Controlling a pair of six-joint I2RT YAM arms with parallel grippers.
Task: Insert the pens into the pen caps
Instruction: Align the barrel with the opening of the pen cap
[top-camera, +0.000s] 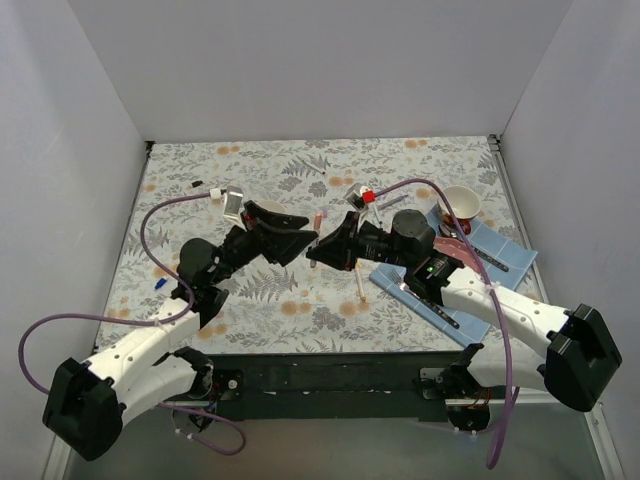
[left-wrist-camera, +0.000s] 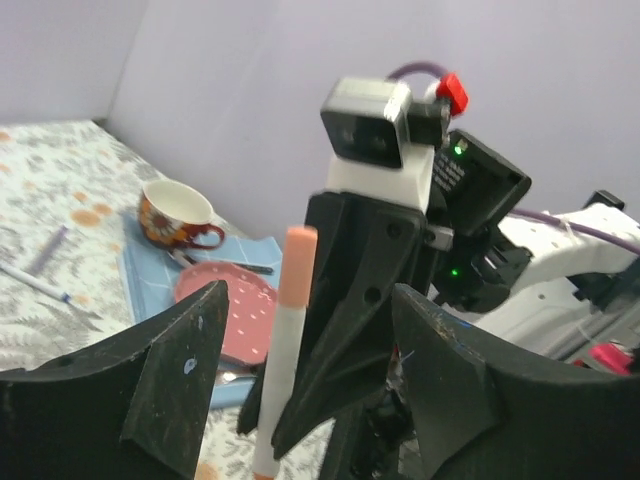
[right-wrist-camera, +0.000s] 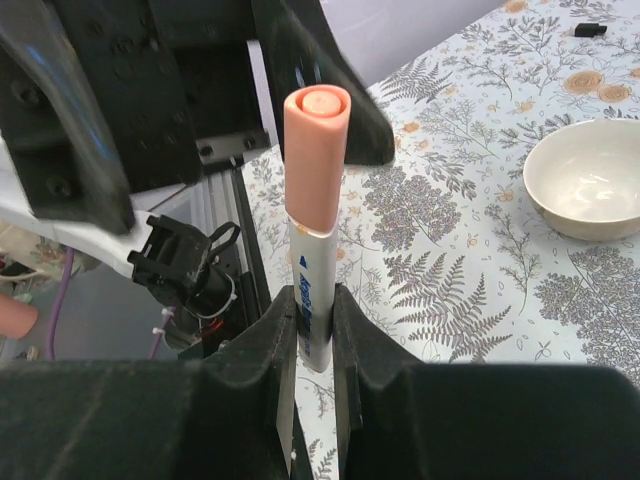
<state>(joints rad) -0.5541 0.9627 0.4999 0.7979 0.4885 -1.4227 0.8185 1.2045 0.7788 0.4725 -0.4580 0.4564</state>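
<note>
A pen (right-wrist-camera: 312, 290) with a pale barrel and blue print stands upright between the fingers of my right gripper (right-wrist-camera: 315, 320), which is shut on it. An orange-pink pen cap (right-wrist-camera: 316, 150) sits on its top end. My left gripper (left-wrist-camera: 310, 390) is open, and the capped pen (left-wrist-camera: 278, 380) stands between its spread fingers (left-wrist-camera: 170, 370), touching neither. In the top view the left gripper (top-camera: 303, 236) and the right gripper (top-camera: 322, 248) meet tip to tip over the middle of the cloth. Another pen (top-camera: 361, 285) lies just below them. A black cap (right-wrist-camera: 590, 29) lies far off.
A white bowl (top-camera: 268, 208) stands behind the left gripper. At the right are a blue mat (top-camera: 500, 245), a patterned cup (left-wrist-camera: 172, 215), a pink plate (left-wrist-camera: 228, 305) and cutlery. Two more pens (left-wrist-camera: 40, 265) lie on the cloth near the mat. White walls enclose the table.
</note>
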